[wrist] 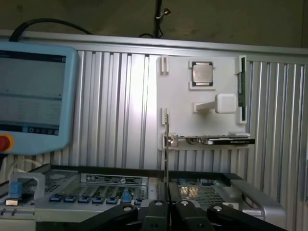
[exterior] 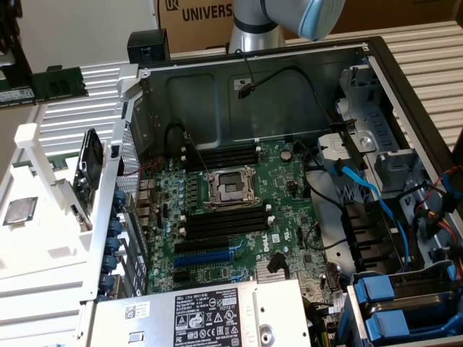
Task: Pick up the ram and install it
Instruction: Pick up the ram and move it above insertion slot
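"Ram (wrist: 167, 168) first: is it in the jaws?"

"I judge so. The gripper (wrist: 167, 211) has its jaws pinched narrow, and a thin dark edge stands out from between the fingertips (wrist: 156, 211). I read that as the stick seen edge-on, though I can't make out chips or sticker. It hangs out beyond the rear wall of the case (wrist: 110, 182)."

"And the one in the white fixture (wrist: 183, 110)?"

"A second green stick (wrist: 241, 89), seated along the fixture's edge, well apart from the jaws. The processor (wrist: 203, 74) lies near it."

"Where does ours belong?"

"In the exterior view the black slots (exterior: 221, 155) run at twelve and six o'clock of the socket (exterior: 231, 189), all bare. To carry well I'd hold the grip firm, turn the stick's length parallel to those slots, keep it level, and steer wide of the blue cable (exterior: 365, 189) at three o'clock of it."
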Controlling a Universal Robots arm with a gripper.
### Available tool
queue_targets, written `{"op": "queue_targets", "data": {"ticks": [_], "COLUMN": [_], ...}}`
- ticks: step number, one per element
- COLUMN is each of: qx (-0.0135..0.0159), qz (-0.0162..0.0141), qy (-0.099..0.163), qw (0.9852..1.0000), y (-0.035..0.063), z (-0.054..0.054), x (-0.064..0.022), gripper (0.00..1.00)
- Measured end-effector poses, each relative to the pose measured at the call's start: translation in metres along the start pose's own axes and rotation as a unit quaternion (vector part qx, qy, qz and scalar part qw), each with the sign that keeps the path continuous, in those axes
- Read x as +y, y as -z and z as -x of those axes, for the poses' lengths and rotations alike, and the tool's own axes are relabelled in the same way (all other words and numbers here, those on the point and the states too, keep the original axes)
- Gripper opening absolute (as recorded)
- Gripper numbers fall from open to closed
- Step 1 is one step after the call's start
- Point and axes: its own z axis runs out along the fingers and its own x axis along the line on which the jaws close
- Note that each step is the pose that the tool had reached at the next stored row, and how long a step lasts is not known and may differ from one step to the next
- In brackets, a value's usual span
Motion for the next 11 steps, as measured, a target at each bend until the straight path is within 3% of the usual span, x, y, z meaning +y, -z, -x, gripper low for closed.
{"op": "queue_targets", "data": {"ticks": [4, 9, 11], "qx": [0.0001, 0.0, 0.0001], "qz": [0.0001, 0.0004, 0.0004], "qy": [0.0, 0.0, 0.0], "qw": [1.0, 1.0, 1.0], "y": [0.0001, 0.0006, 0.0009], "z": [0.0, -0.001, -0.001], "x": [-0.0033, -0.0259, -0.0396], "gripper": [0.12, 0.12, 0.12]}}
